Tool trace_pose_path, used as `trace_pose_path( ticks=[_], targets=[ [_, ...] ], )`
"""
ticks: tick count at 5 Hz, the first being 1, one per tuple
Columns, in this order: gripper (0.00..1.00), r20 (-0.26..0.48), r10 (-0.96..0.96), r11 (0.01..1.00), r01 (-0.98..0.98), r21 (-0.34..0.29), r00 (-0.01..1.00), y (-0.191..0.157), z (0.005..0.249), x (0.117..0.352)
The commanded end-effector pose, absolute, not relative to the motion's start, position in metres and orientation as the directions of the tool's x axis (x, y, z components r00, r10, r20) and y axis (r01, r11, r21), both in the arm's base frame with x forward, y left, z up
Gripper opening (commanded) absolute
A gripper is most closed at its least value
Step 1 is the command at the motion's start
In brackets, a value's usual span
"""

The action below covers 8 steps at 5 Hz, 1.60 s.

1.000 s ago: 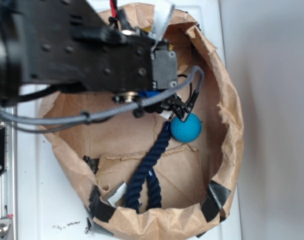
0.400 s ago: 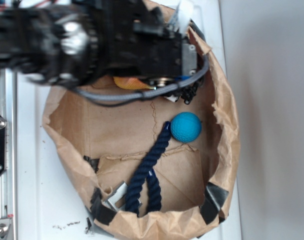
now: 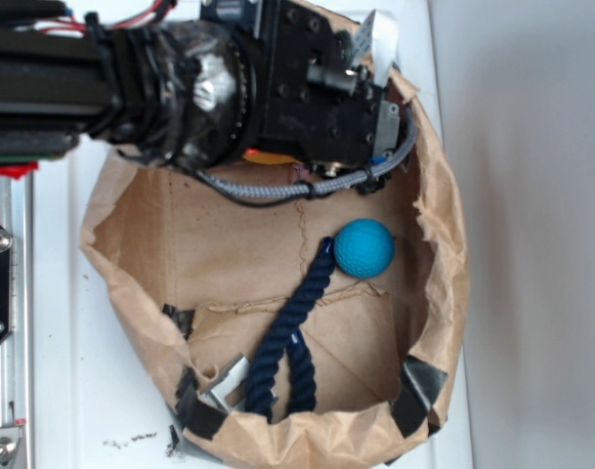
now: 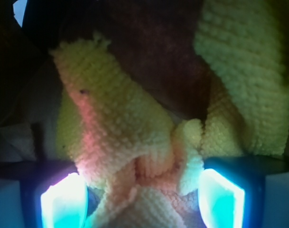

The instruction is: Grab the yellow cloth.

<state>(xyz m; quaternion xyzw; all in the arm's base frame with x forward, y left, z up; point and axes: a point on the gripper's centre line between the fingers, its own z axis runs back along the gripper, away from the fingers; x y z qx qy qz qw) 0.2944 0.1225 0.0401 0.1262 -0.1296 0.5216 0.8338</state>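
Note:
The yellow cloth [image 4: 130, 137], fuzzy and bunched in folds, fills the wrist view. Its folds lie between my gripper [image 4: 142, 192] fingers. The left fingertip [image 4: 63, 202] touches the cloth. The right fingertip [image 4: 220, 199] stands just beside a fold. The jaws are wide apart, so the gripper is open around the cloth. In the exterior view the black arm [image 3: 277, 88] covers the back of the paper bag. Only a thin yellow-orange sliver of the cloth [image 3: 266, 156] shows under it, and the fingers are hidden there.
A crumpled brown paper bag [image 3: 446, 293] with raised walls holds everything. A teal-blue ball [image 3: 364, 247] lies right of centre, with a dark navy rope [image 3: 292, 327] running from it to the front wall. A metal rail [image 3: 4, 391] runs along the left.
The arm has swung from above the ball toward the back wall of the bag and now sits over the cloth. The ball and the rope have not moved.

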Motion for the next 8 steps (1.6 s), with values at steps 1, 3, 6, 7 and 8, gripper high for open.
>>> trace_pose_path(
  ticks=[1, 3, 6, 7, 8],
  targets=[
    [0.0, 0.387, 0.826, 0.43, -0.902, 0.035, 0.409, 0.135, 0.057, 0.284],
    [0.0, 0.352, 0.824, 0.47, -0.883, 0.016, 0.445, 0.13, 0.076, 0.283],
    [0.0, 0.131, 0.647, 0.762, -0.636, -0.121, 0.751, 0.066, 0.167, 0.261],
    [0.0, 0.179, 0.467, 0.882, -0.442, -0.165, 0.866, 0.037, 0.192, 0.248],
    [0.0, 0.166, 0.261, 0.962, -0.241, -0.13, 0.951, 0.021, 0.208, 0.249]
  ],
)
